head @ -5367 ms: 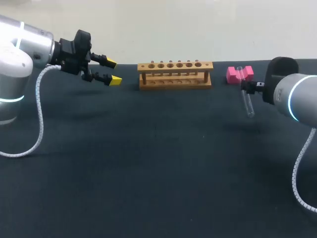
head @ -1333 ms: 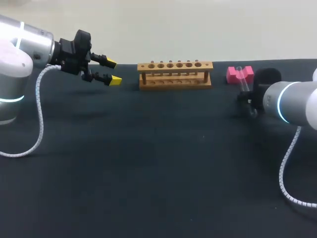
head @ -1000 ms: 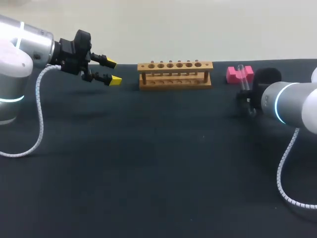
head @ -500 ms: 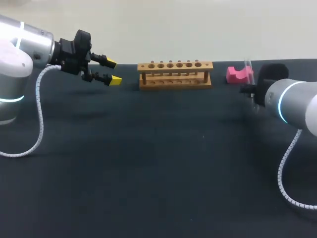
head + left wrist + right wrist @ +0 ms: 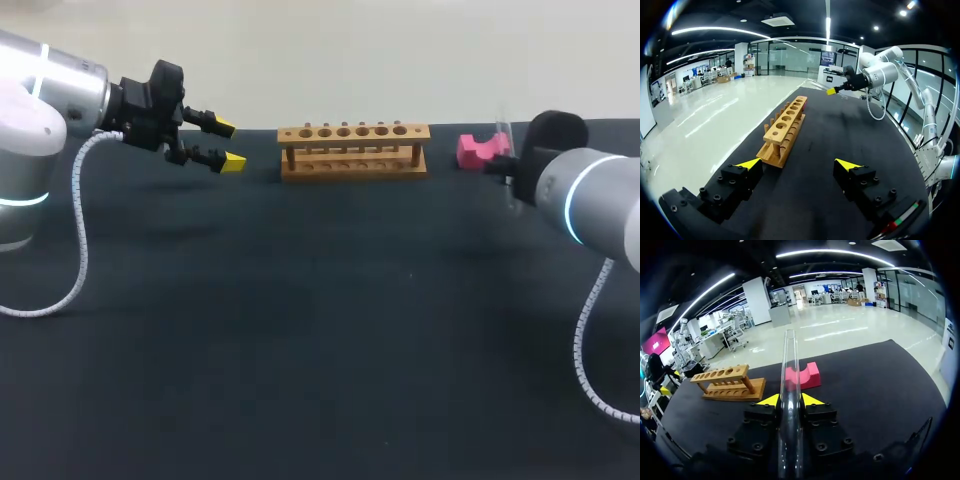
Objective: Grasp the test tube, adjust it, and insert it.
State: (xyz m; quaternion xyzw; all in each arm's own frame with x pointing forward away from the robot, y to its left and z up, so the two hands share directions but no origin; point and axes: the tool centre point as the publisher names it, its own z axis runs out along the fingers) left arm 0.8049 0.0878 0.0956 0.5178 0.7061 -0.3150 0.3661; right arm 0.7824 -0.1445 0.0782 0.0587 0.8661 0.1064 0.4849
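One clear test tube (image 5: 789,365) stands nearly upright above the dark table (image 5: 300,330) by its far right edge, pinched in the right hand (image 5: 790,401), just beside a pink block (image 5: 474,150). A wooden rack (image 5: 354,150) sits along the far edge; the left hand (image 5: 222,145) hovers spread near the far left.

One test tube (image 5: 789,375), one rack (image 5: 354,152), one pink block (image 5: 472,151)

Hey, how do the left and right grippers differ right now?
The left gripper is open and empty; the right gripper is shut on the test tube. The left gripper hovers left of the wooden rack, the right gripper by the pink block. Both have yellow tips.
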